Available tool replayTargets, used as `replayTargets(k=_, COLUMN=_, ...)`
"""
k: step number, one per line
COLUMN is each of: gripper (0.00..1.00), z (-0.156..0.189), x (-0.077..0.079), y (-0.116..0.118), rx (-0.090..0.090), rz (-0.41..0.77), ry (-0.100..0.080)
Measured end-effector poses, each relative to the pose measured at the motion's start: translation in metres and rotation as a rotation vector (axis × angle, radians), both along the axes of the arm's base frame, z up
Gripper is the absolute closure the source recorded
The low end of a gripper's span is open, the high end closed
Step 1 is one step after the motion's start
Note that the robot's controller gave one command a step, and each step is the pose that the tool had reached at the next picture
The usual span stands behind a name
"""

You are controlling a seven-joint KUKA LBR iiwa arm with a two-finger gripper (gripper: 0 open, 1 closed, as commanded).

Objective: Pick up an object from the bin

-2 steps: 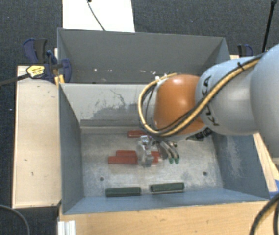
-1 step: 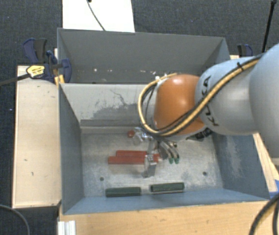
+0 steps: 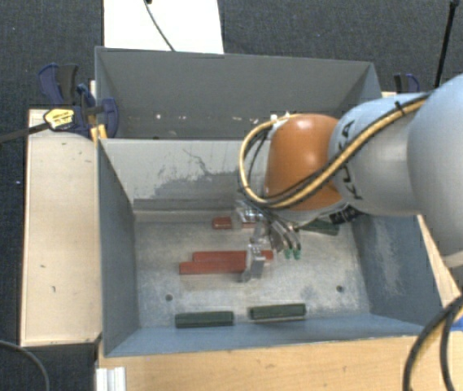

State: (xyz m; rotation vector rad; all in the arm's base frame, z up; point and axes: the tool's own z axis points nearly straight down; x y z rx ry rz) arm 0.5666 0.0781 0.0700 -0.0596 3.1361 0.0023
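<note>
- The grey metal bin [image 3: 154, 243] has a pale, scuffed floor.
- A long red-brown block [image 3: 212, 262] lies flat near the floor's middle.
- A small red block [image 3: 221, 223] lies by the back wall.
- A dark green bar [image 3: 204, 319] and a second green bar [image 3: 277, 311] lie end to end along the front wall.

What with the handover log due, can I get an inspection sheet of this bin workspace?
Surface: grey metal bin, floor scuffed pale in the middle.
Job's things: long red-brown block lying flat mid-floor, with the gripper at its right end.
Clutter: small red-brown piece near the back wall; two dark green bars end to end along the front wall.
Grippers: gripper low, at the block's right end; no thing seen lifted.
Cables: yellow and black cables looping round the orange wrist cover, clear of the bin floor.
Surroundings: dark carpet around the bin.
</note>
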Motion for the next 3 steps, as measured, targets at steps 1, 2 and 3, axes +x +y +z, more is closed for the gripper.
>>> replayTargets(k=1, gripper=1.0, z=0.003, x=0.002, y=0.001, rx=0.002, rz=-0.004, ry=-0.008)
replayTargets(k=2, gripper=1.0, z=0.06, x=0.005, y=-0.004, rx=-0.002, rz=0.309, ry=-0.003)
replayTargets(k=3, gripper=1.0, z=0.144, x=-0.003, y=-0.019, rx=-0.003, rz=0.289, ry=-0.005)
